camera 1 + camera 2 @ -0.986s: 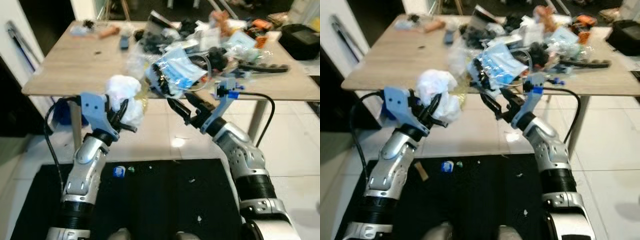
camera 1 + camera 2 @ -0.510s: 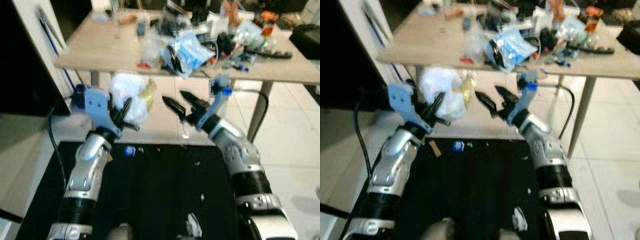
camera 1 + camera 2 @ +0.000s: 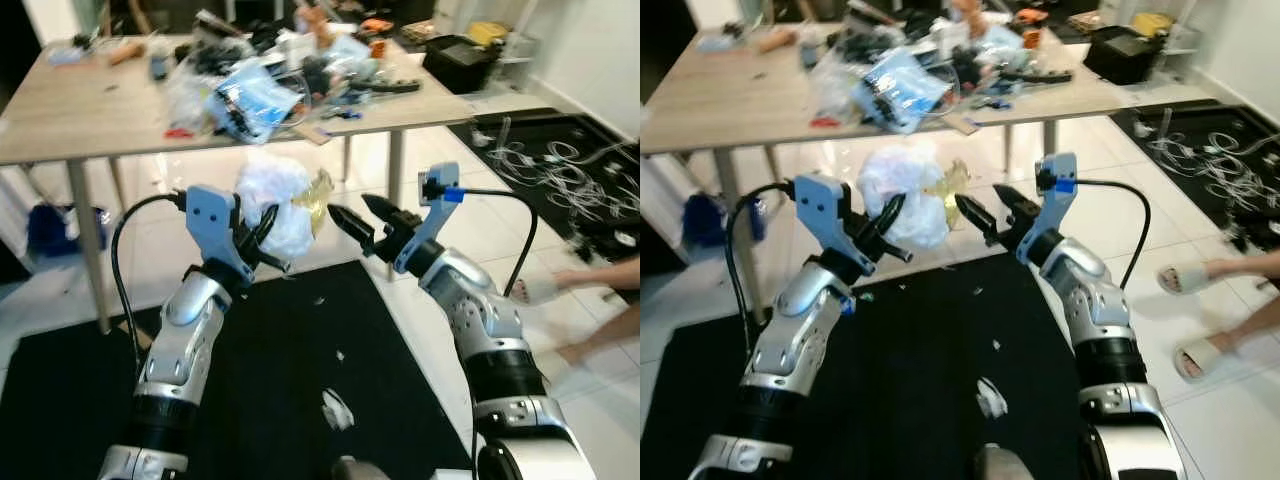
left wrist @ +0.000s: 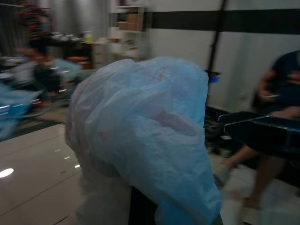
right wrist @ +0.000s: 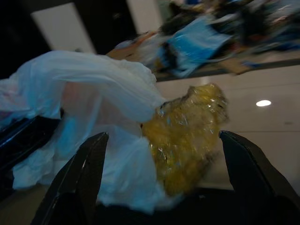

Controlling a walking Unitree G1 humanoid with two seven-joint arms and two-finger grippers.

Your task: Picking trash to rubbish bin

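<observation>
Here the left gripper (image 3: 262,238) is raised in front of the robot, its two long black fingers clamped on a crumpled white plastic bag (image 3: 272,203), a thin, translucent, puffy wad that bulges above and beyond the fingertips. In the left wrist view the bag (image 4: 145,136) looks bluish, creased and billowing, with soft folds. Stuck to the bag's far side, on the side toward the other arm, is a crinkled yellow wrapper (image 3: 316,193), glossy and cellophane-like, with jagged edges.

Just beside that wrapper is the right gripper (image 3: 352,216), held at about the same height, its tapered black fingers spread wide and holding nothing. In the right wrist view the two pointed fingertips (image 5: 86,168) frame the bag and the yellow wrapper (image 5: 187,133) between them without touching either.

Beyond both grippers stands a light wooden table (image 3: 90,110) on slender legs, its top heaped with loose clutter, including a blue-printed plastic packet (image 3: 245,100). Below the grippers lies a black mat (image 3: 300,400), matte and speckled with small white scraps, on glossy pale floor tiles (image 3: 440,200). Far off past the right gripper, a person's feet in pale slippers (image 3: 1200,315) rest on the tiles.
</observation>
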